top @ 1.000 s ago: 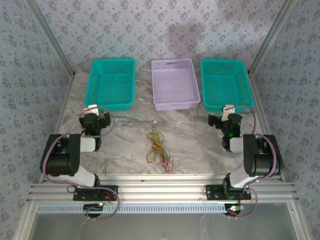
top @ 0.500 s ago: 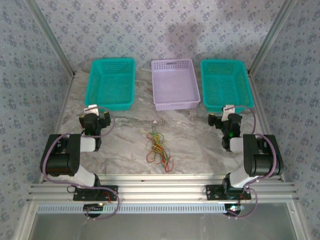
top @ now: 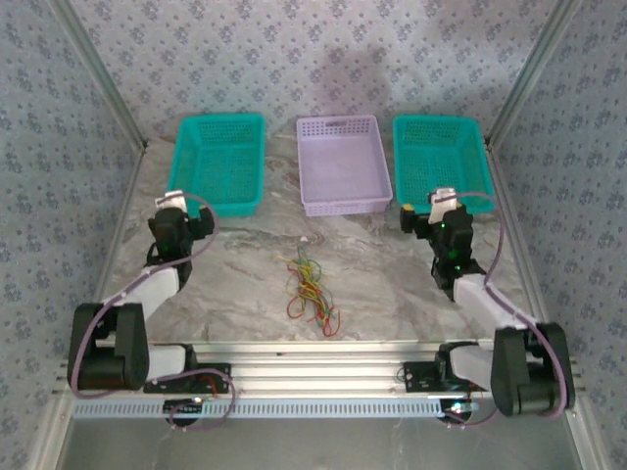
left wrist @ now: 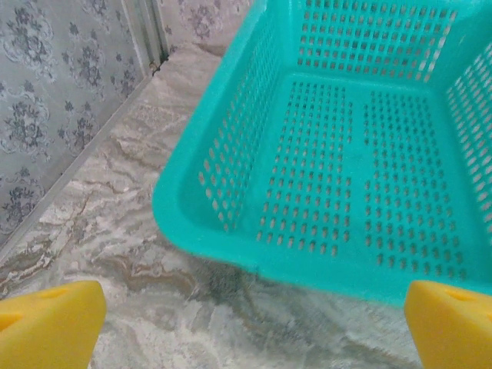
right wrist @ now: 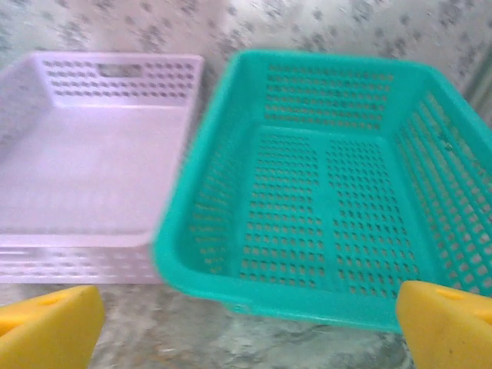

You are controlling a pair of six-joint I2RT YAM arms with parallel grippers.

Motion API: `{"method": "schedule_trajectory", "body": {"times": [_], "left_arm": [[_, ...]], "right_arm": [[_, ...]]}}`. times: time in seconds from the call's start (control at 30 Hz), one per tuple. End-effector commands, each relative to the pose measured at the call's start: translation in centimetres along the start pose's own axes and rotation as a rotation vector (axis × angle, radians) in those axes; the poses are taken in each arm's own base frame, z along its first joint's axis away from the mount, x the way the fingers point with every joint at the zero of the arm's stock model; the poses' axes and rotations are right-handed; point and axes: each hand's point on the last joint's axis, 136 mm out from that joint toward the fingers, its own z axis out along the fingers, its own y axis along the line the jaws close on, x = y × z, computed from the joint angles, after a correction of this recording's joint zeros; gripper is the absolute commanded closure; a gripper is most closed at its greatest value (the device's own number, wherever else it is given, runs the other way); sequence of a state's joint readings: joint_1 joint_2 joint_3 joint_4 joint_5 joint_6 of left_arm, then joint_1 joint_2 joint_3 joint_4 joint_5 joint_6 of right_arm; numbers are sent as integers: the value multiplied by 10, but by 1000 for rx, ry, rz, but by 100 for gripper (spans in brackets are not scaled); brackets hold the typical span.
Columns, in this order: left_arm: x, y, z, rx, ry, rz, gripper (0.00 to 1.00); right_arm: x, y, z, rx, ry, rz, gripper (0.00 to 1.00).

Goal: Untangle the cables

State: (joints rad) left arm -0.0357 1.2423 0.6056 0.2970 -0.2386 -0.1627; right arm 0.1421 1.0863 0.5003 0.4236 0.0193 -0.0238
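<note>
Notably | your left gripper (top: 176, 203) and right gripper (top: 441, 203) both stood wide and empty | cables (top: 310, 291) lay bunched between them, behind their fingertips | risk: you could tighten knots by pinching the whole clump.

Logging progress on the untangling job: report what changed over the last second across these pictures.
The left arm and right arm stretched forward, elbows rising up: the left end effector edged toward the left teal basket, the right end effector toward the right teal basket. Both are open; nothing was grasped or released. The cables, lilac basket and teal baskets stayed put.
</note>
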Motion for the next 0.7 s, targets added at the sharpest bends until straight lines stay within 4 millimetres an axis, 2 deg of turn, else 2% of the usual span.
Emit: {"method": "schedule_trajectory", "body": {"times": [0.0, 0.03, 0.1, 0.23, 0.3, 0.4, 0.5, 0.67], "left_arm": [[-7, -12, -16, 48, 154, -76, 0], [-11, -19, -19, 80, 178, -91, 0], [-16, -28, -26, 125, 207, -141, 0], [-32, -29, -48, 160, 209, -308, 0], [-37, -20, -63, 144, 223, -409, 0], [-43, -9, -81, 148, 205, -502, 0], [-44, -3, -102, 143, 171, -566, 0], [-41, -15, -119, 235, 184, -556, 0]], "right_arm": [[-40, 38, -21, -210, -37, 65, 0], [-52, 46, -28, -260, -65, 118, 0], [-69, 47, -40, -282, -90, 235, 0], [-74, 24, -56, -172, -46, 510, 0], [-80, 27, -64, -205, -65, 507, 0], [-78, 26, -66, -203, -79, 555, 0], [-76, 37, -67, -239, -36, 495, 0], [-65, 59, -66, -266, 34, 390, 0]]}}
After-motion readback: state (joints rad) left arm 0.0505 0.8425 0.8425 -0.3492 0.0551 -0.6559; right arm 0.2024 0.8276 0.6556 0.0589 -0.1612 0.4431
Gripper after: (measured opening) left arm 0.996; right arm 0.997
